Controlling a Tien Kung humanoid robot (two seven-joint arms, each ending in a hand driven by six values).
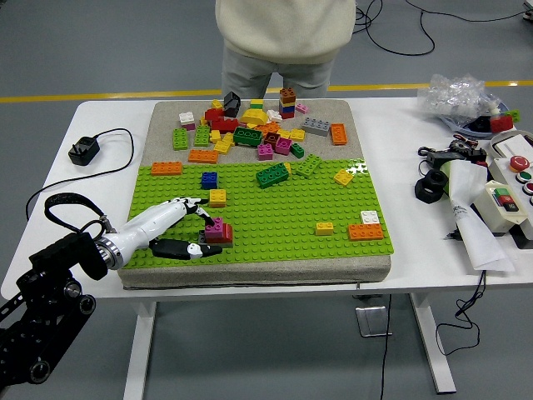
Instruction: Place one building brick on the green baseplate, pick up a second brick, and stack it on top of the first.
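Note:
On the green baseplate (283, 212), near its front left, a small magenta brick (216, 226) sits stacked on a red brick (223, 238). My left hand (202, 229) lies low on the plate just left of this stack. Its white fingers (188, 204) are spread above the stack's left side and the dark thumb (185, 249) stretches below it. The fingertips end right at the stack, without a clear grasp. A yellow brick (217, 197) and a blue brick (209, 179) stand just behind the hand. My right hand is out of view.
Several loose bricks are piled on the grey mat (329, 112) behind the plate. Orange, yellow and white bricks (365, 231) sit at the plate's right. A person (283, 42) stands at the far side. A charger and cable (83, 150) lie left; a control box (508, 196) and paper lie right.

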